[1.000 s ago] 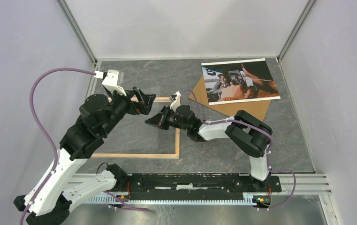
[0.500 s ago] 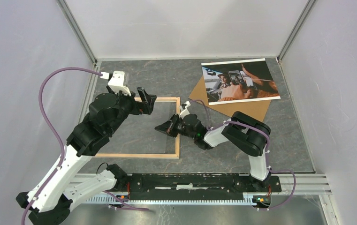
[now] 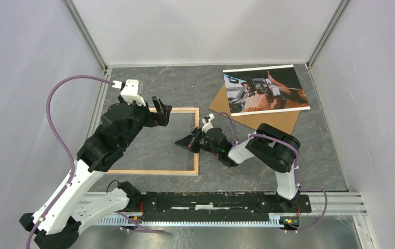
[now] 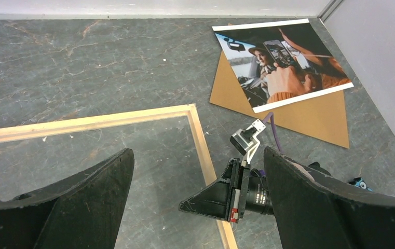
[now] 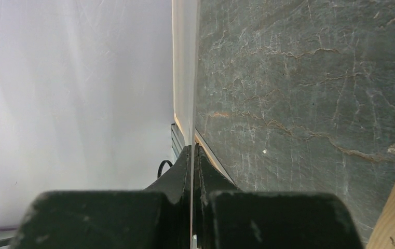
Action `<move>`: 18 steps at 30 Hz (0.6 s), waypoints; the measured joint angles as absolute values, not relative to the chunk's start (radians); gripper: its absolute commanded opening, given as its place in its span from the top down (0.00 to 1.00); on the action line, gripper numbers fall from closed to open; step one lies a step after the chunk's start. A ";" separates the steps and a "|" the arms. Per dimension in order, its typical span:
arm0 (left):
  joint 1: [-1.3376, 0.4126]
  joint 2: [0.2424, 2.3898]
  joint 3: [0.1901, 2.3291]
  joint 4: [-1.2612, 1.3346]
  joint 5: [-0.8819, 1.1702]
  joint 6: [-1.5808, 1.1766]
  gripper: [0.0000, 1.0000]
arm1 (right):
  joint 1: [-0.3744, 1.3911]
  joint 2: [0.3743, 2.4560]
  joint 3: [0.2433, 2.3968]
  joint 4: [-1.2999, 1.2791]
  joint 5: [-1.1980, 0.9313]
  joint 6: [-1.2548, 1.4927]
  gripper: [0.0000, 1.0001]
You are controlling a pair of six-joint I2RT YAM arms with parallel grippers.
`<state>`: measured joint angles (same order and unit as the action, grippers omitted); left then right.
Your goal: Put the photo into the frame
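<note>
The photo (image 3: 265, 88) lies face up at the back right, resting partly on a brown backing board (image 3: 268, 120); the left wrist view shows the photo (image 4: 283, 62) too. The frame (image 3: 148, 171) of thin light wood lies flat left of centre, with bare table inside it. My left gripper (image 3: 161, 111) hovers open over the frame's far slat (image 4: 107, 120) and holds nothing. My right gripper (image 3: 184, 141) is shut and turned on its side. It points left, low across the frame's right slat. Only a thin pale line shows between its fingers (image 5: 191, 148).
The backing board (image 4: 309, 116) sticks out below and to the left of the photo. Grey walls close in the table on three sides. The arms' mounting rail (image 3: 226, 199) runs along the near edge. Purple cables trail from both wrists.
My right gripper has drawn back to the right and toward the near edge, staying shut. My left gripper has come down slightly over the far slat and stays open. The frame lies where it was.
</note>
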<state>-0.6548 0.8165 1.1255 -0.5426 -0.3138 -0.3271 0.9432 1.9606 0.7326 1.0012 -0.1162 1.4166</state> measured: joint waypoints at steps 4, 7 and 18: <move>-0.650 0.817 1.124 -0.542 -0.313 -0.327 0.00 | 0.933 1.961 0.733 1.001 -0.138 1.414 1.00; -0.649 0.817 1.124 -0.542 -0.313 -0.327 0.00 | 0.928 1.961 0.733 1.001 -0.152 1.411 1.00; -0.645 0.818 1.122 -0.542 -0.311 -0.327 0.00 | 0.920 1.963 0.771 0.999 -0.203 1.394 1.00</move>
<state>-0.6449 0.8177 1.1225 -0.5423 -0.3111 -0.3271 0.9199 1.9633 0.7712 0.9989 -0.2031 1.3937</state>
